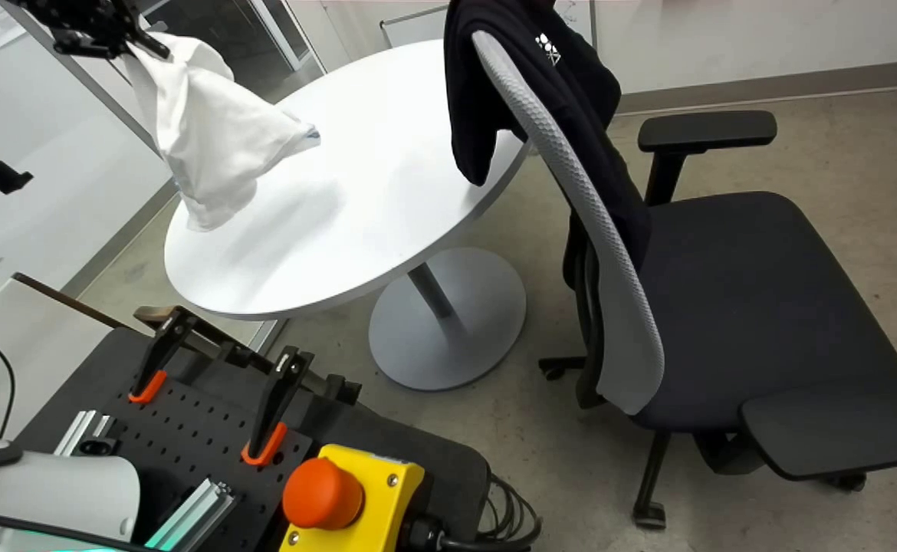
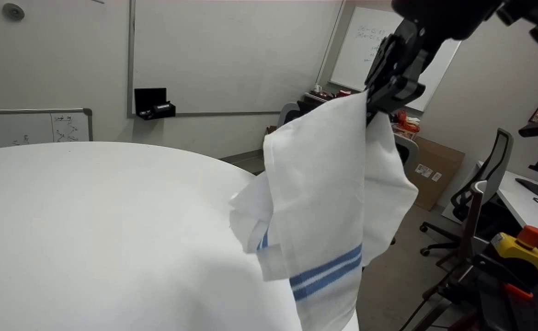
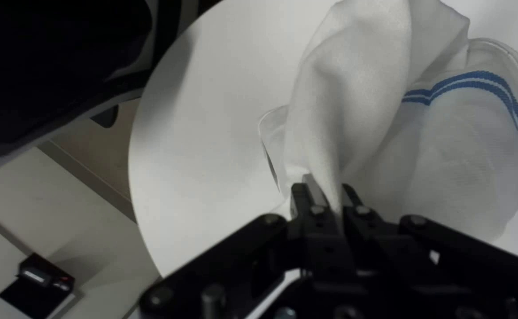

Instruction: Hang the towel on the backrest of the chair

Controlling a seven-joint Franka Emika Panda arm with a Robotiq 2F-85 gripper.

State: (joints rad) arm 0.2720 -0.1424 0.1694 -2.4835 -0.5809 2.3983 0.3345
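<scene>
The white towel [image 1: 207, 134] with blue stripes hangs from my gripper [image 1: 148, 52] above the round white table. My gripper [image 2: 371, 108] is shut on a pinched upper part of the towel [image 2: 319, 184], which drapes down in folds. In the wrist view, cloth passes between the fingers of the gripper [image 3: 325, 195], and the towel [image 3: 352, 88] spreads out beyond them. The chair's grey backrest [image 1: 579, 176] stands at the table's far side from the gripper, in an exterior view. A black garment [image 1: 540, 84] covers its upper part. The towel and backrest are apart.
The round white table [image 1: 387, 169] lies between gripper and chair. The chair has armrests [image 1: 705, 130] and a dark seat [image 1: 755, 307]. A black bench with clamps [image 1: 161, 353] and a yellow emergency-stop box [image 1: 372, 491] stands near the table. Whiteboards [image 2: 232, 55] line the walls.
</scene>
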